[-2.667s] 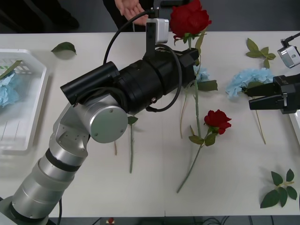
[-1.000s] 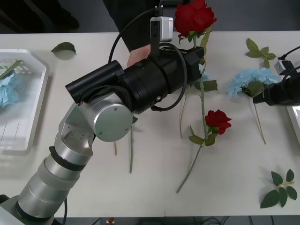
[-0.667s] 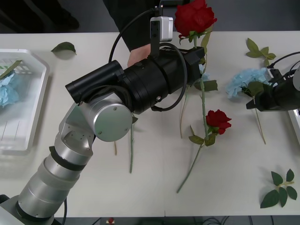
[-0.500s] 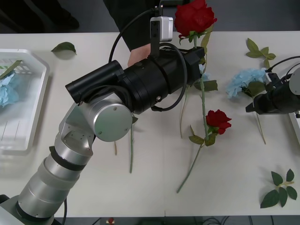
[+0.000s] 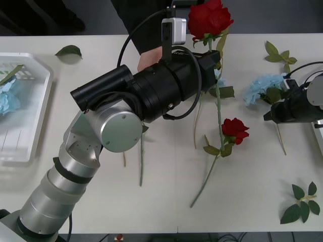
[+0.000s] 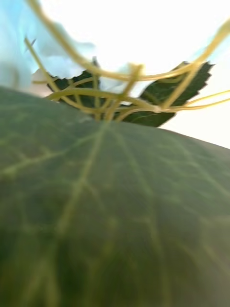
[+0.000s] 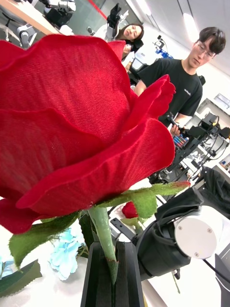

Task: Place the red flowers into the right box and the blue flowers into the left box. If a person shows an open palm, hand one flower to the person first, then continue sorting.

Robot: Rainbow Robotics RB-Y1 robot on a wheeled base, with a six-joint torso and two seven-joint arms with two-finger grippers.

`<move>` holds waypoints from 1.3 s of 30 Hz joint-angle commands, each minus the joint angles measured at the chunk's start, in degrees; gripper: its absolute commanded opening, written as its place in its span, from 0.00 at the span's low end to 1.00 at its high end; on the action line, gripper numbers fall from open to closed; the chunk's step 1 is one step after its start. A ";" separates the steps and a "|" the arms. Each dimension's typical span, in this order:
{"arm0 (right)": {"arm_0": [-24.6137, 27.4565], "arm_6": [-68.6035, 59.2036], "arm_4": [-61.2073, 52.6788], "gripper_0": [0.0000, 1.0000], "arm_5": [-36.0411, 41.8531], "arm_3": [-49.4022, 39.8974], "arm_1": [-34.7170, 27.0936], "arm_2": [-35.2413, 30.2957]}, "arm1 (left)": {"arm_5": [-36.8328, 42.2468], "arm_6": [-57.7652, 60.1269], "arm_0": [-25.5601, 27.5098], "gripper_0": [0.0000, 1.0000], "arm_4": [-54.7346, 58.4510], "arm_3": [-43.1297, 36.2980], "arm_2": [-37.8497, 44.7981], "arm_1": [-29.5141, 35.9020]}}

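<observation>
**A:** Start with the front view. Why is that red rose (image 5: 209, 18) up in the air?

**B:** The left hand (image 5: 214, 56) is clamped on its stem and holds the bloom out past the far edge of the counter (image 5: 166, 191), towards the person (image 5: 146, 30) standing there. Their hand (image 5: 147, 61) peeks out just behind the arm, on the near side of the rose. I read it as the hand-over the task asks for before sorting goes on.

**A:** And the rest, taking that raised rose as the marker?

**B:** A second red rose (image 5: 233, 129) lies on the counter nearer the robot than the raised one. A blue flower (image 5: 262, 86) lies off to its right, with the right hand (image 5: 268, 116) touching its leaves; I cannot tell whether that hand is open or closed. Far to the left sits the left box (image 5: 25, 146) with another blue flower (image 5: 9, 98) already inside. A sliver of the right box (image 5: 319, 138) shows at the right edge.

**A:** The right wrist view?

**B:** A big green leaf (image 6: 110, 216) presses against the camera, pale blue petals (image 6: 57, 60) behind it. The hand looks poised to take that blue flower.

**A:** The left wrist view?

**B:** The raised rose's bloom (image 7: 72, 129) looms over its stem (image 7: 106, 242), pinched between the two black fingers (image 7: 98, 276), so the grip is shut on the stem.

**A:** Any writing or labels?

**B:** None I can read in any view.
</observation>
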 commanded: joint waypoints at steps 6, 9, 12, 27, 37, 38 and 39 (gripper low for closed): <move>-1.44 -0.45 0.46 0.79 -0.77 0.89 1.49 -0.29 | -0.68 -2.07 -1.05 0.00 0.97 -1.11 0.19 -0.33; -1.44 -0.54 0.37 0.74 -1.48 1.42 1.58 0.24 | -0.68 -2.07 -1.05 0.00 1.06 -1.11 0.19 -0.33; -1.44 -0.80 0.28 0.50 -2.71 2.03 1.58 0.94 | -0.68 -2.07 -1.05 0.00 1.15 -1.11 0.28 -0.33; -1.53 -0.10 -0.51 0.00 -3.67 1.51 1.05 0.50 | -0.68 -2.15 -0.96 0.00 1.32 -1.11 0.28 -0.24; -1.53 12.91 -3.32 0.00 -3.59 -4.21 0.00 -9.69 | -0.68 -2.15 -0.87 0.00 1.59 -1.11 0.28 -0.06; -1.44 15.19 -4.64 0.00 -3.59 -5.00 0.08 -11.10 | -0.68 -2.15 -0.87 0.00 1.68 -1.11 0.19 -0.06; -1.53 16.25 -5.43 0.00 -3.59 -5.44 0.00 -11.71 | -0.68 -2.15 -0.87 0.00 1.68 -1.11 0.28 -0.15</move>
